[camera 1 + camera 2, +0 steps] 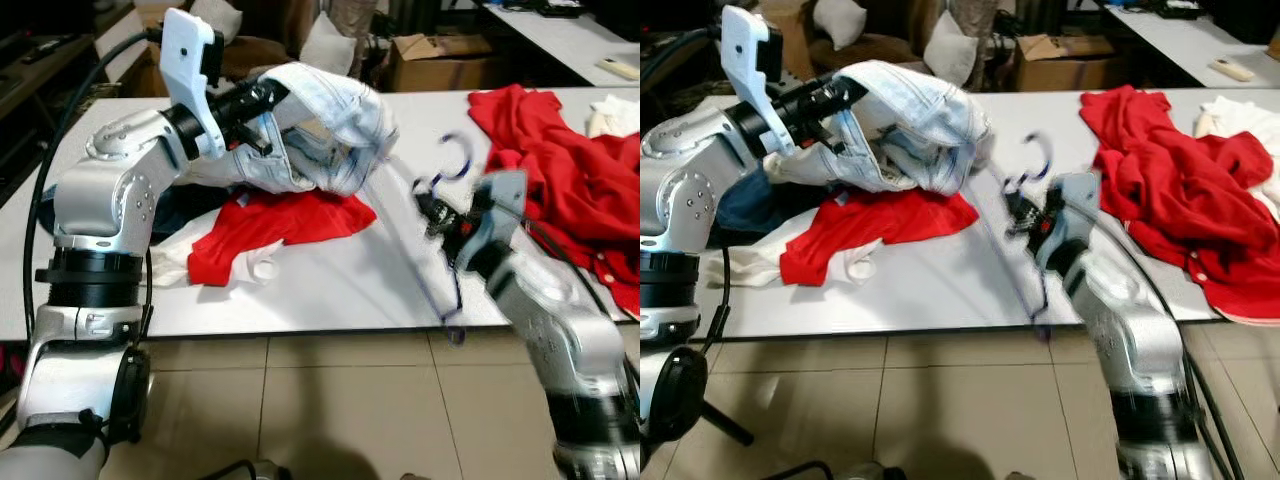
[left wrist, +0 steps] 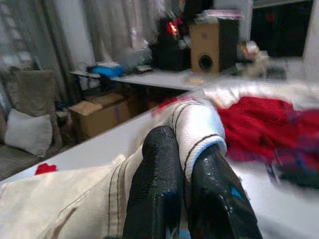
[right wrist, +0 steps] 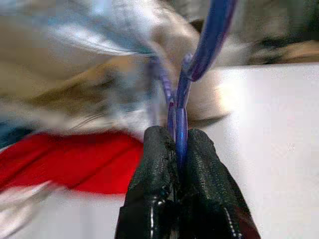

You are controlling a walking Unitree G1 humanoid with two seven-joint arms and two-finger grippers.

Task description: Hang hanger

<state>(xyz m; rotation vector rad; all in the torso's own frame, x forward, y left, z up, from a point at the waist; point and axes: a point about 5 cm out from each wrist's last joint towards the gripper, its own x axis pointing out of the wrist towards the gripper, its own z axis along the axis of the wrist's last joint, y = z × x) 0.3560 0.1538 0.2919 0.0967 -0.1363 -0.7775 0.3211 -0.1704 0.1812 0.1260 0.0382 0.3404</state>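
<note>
Above the white bench (image 1: 330, 280), your right gripper (image 3: 178, 149) clamps the blue wire hanger (image 1: 455, 165); your left gripper (image 2: 185, 172) pinches the pale denim garment (image 1: 320, 125).

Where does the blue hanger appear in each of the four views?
Left eye view: blue hanger centre-right, held by the right tool.
Right eye view: centre.
Left wrist view: cannot be made out.
Right wrist view: upper middle, between the fingers.
Shared landmark: denim garment.

Left tool (image 2: 185, 186) clamped on pale garment (image 2: 197, 122)
</note>
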